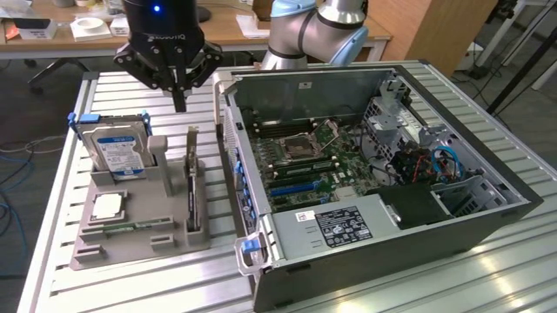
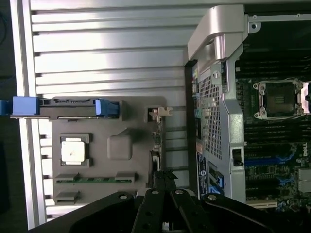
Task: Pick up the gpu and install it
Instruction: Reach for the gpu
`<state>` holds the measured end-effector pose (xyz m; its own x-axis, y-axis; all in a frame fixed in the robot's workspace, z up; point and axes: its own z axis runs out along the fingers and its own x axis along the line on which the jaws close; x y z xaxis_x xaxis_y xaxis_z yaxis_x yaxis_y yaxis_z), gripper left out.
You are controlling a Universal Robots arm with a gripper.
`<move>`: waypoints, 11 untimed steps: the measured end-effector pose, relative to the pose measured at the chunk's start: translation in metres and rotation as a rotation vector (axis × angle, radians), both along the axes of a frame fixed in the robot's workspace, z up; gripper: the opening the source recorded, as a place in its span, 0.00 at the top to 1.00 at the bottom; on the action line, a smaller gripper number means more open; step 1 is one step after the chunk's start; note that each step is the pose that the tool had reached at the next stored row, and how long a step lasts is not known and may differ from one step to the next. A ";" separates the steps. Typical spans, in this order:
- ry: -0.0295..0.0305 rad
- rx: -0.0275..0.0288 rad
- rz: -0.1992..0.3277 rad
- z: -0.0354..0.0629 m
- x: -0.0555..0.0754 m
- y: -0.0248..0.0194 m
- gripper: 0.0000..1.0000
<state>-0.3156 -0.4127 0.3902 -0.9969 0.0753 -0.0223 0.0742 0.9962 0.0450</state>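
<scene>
The gpu (image 1: 192,186) is a thin black card standing on edge in a slot of the grey holder (image 1: 130,244), its silvery end (image 2: 158,112) towards the far side. In the wrist view the gpu (image 2: 156,145) shows edge-on as a narrow strip. My gripper (image 1: 180,101) hangs high above the card, touching nothing. Its fingers (image 2: 167,180) are shut together with nothing between them.
The holder also carries a blue-labelled hard drive (image 1: 119,151), a silver processor chip (image 1: 105,206) and a green memory stick (image 1: 135,226). The open computer case (image 1: 513,202) lies on the exterior view's right, motherboard (image 1: 304,153) exposed. Its silver corner (image 2: 216,34) stands close to the card.
</scene>
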 end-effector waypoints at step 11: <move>0.0000 0.0000 0.000 0.0000 -0.005 -0.0022 0.90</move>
<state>-0.3206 -0.4149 0.3902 -0.9969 0.0753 -0.0224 0.0742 0.9962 0.0450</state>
